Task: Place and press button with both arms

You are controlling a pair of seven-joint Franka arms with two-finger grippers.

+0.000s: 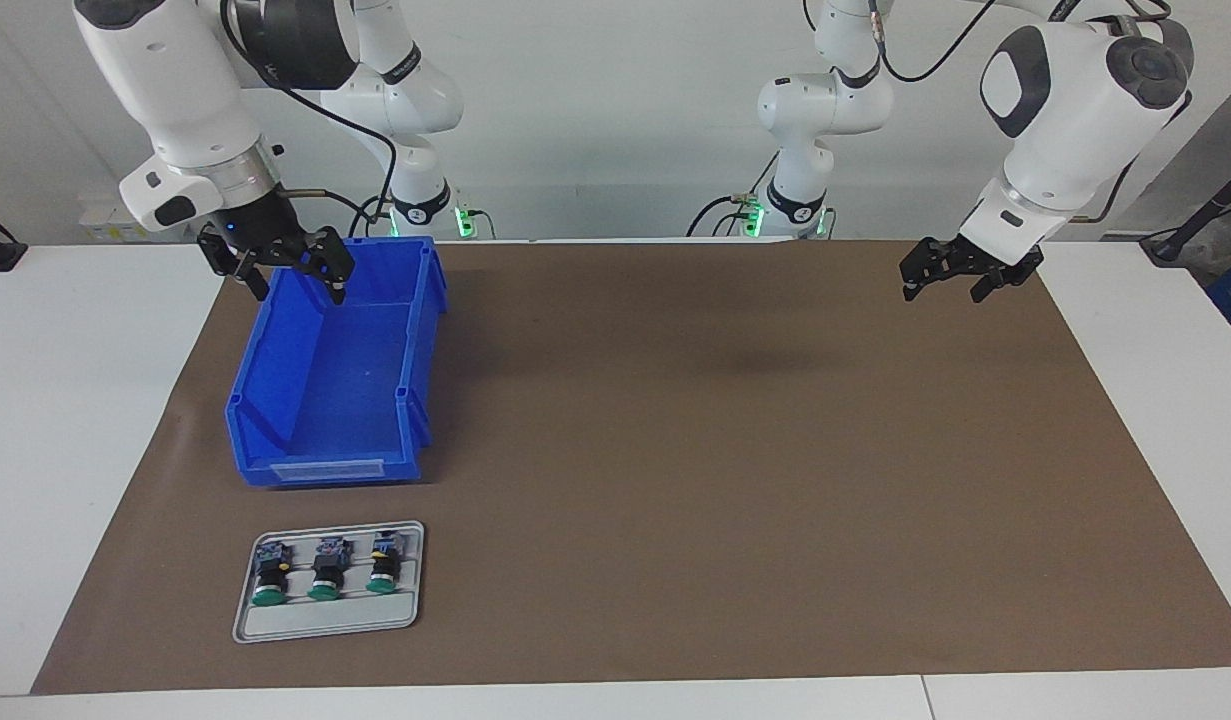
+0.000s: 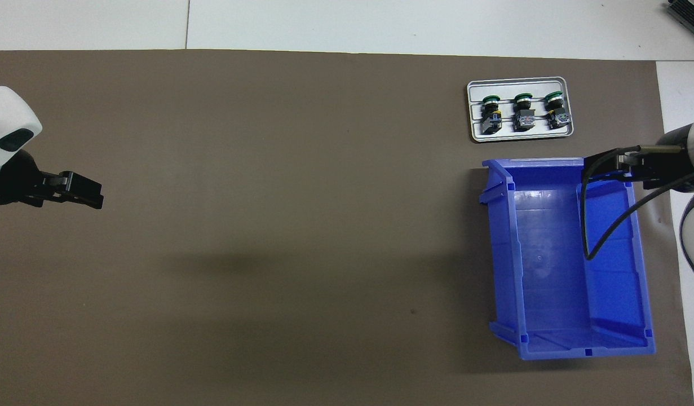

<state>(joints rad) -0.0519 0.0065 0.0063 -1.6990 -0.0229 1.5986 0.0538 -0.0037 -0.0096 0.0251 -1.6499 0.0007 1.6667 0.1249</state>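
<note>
I see the right gripper over the blue bin, fingers spread, empty. Left gripper hangs over bare desk, fingers apart, holding nothing.

In the overhead view the right arm is partly cut off by the picture's edge, but its fingers can be made out. The terminal markings on the three buttons are too small to be read.
</note>
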